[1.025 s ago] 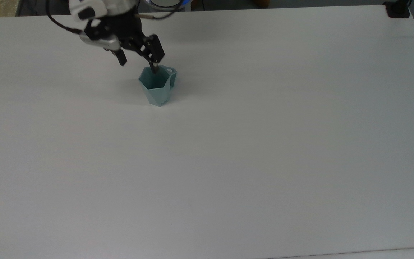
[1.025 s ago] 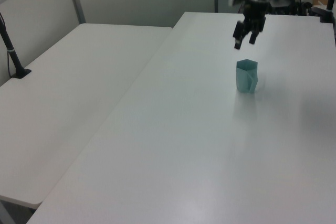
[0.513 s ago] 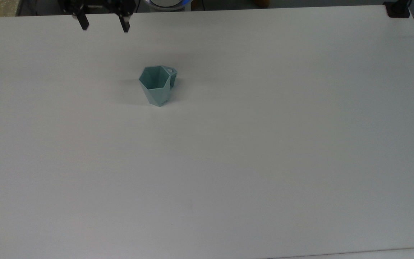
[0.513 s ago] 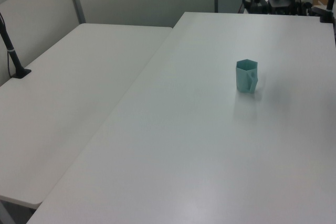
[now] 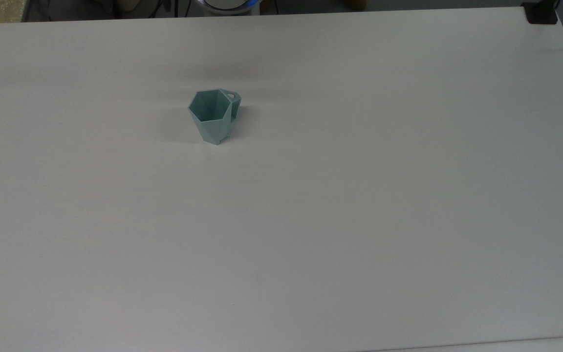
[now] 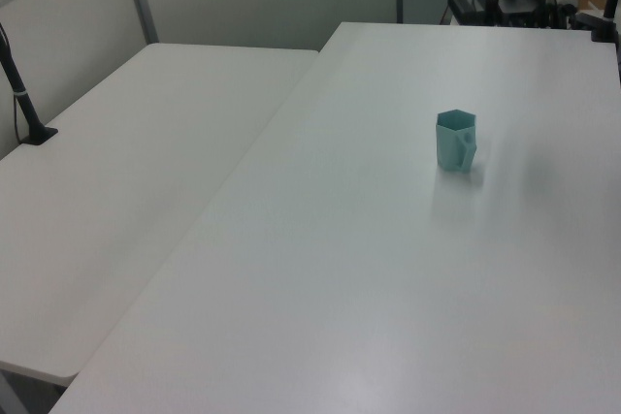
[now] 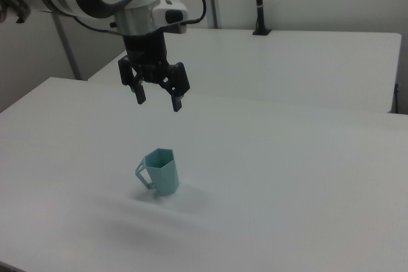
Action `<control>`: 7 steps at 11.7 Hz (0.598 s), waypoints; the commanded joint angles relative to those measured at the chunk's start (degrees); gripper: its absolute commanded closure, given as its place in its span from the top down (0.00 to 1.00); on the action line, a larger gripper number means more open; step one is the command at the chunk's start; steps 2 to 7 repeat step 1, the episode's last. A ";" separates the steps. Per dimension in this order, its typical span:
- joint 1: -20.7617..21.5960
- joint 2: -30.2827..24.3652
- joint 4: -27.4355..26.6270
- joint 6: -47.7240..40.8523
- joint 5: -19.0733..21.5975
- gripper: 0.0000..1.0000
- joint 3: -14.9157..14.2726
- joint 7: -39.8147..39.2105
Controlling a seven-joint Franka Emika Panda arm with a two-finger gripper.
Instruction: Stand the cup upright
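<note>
Right view: cup (image 7: 160, 171) on its base, gripper (image 7: 157, 96) above it with fingers spread wide, holding nothing.
Cup sits upright on the white table (image 7: 287, 176) in the lower left of the right view, handle toward the right view's left; in the top view it stands upper left of centre (image 5: 214, 116). The job looks done. Risk now: a downward or sideways swing could clip the polygonal rim and tip this light cup over. The cup's base contact is hard to make out, and the arm is cut off at the top.
</note>
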 commanded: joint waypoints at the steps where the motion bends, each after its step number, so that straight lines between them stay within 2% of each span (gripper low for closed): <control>1: 0.70 -0.48 0.52 -1.44 -0.98 1.00 0.05 -0.86; 7: 0.70 -0.48 0.52 -1.44 -0.98 1.00 0.05 -0.86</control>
